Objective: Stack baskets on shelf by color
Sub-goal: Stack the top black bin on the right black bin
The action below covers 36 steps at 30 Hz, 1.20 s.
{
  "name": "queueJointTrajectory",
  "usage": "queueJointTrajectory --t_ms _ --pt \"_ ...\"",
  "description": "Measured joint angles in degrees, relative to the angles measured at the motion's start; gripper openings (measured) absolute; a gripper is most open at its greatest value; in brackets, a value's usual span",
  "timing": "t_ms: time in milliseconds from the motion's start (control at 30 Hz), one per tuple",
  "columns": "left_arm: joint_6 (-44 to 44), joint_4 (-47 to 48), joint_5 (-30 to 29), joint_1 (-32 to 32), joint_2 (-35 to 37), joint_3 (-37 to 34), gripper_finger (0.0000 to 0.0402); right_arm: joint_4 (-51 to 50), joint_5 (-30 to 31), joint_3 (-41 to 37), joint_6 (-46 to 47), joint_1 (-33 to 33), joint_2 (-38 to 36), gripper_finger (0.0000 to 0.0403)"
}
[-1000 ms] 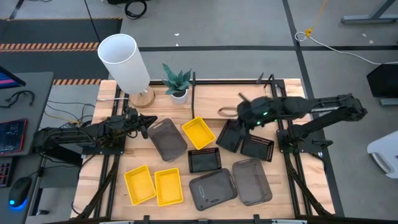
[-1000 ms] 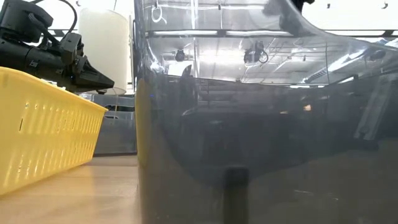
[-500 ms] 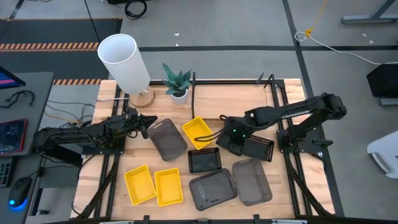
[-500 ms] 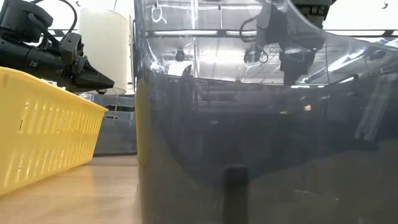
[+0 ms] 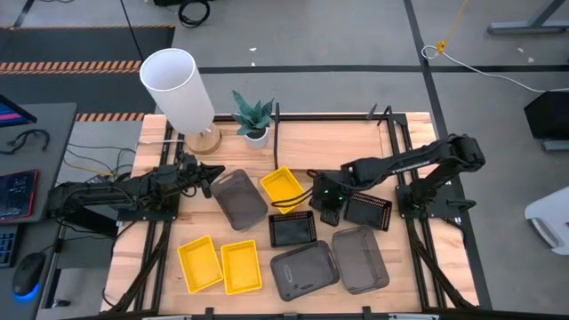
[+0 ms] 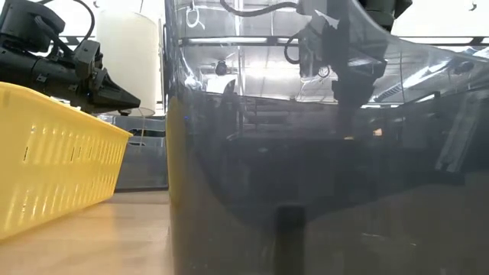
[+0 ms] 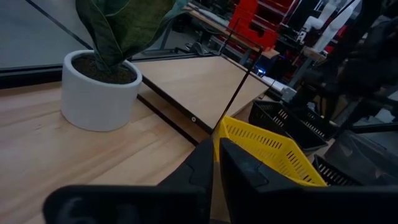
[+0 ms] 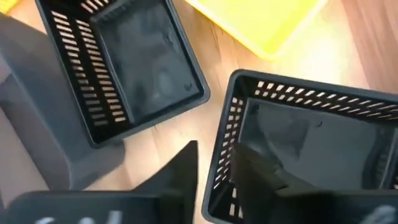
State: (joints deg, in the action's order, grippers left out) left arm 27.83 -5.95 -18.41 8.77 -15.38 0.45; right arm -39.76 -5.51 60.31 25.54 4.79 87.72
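1. The right gripper (image 5: 325,206) hovers above the slotted wall of a black basket (image 8: 298,155) mid-table, fingers slightly open.
2. The left gripper (image 5: 206,180) rests pinched together beside a smooth grey basket (image 5: 238,197).
3. The pale wood shelf (image 5: 333,147) stands bare on a plank table (image 5: 133,258).

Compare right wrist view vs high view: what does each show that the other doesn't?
Only the right wrist view shows the right gripper hovering above the slotted wall of a small black perforated plastic basket, neither finger inside. Only the high view shows the left gripper, the white cylindrical lamp and two bright yellow rectangular baskets near the front edge. Both show a second black basket and a yellow basket.
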Motion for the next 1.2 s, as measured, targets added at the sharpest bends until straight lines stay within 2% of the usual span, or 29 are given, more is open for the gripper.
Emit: queueJointTrajectory --t_ms 200,367,467,533,1200 --pt "0.0 0.1 0.0 0.0 0.0 0.0 0.0033 0.6 2.7 0.0 0.2 1.8 2.5 0.0178" --pt "0.0 -0.1 0.0 0.0 0.0 0.0 0.0038 0.9 9.2 -0.1 -0.2 4.1 3.2 0.0204" --pt "0.0 0.0 0.0 0.0 0.0 0.0 0.0038 1.0 13.6 -0.1 -0.5 5.0 3.2 0.0208" --pt "0.0 -0.1 0.0 0.0 0.0 0.0 0.0035 1.4 14.4 -0.1 -1.6 5.3 3.5 0.0208" --pt "0.0 0.1 0.0 0.0 -0.4 0.0 0.0039 8.7 12.9 -6.7 0.4 5.7 5.6 0.0202"
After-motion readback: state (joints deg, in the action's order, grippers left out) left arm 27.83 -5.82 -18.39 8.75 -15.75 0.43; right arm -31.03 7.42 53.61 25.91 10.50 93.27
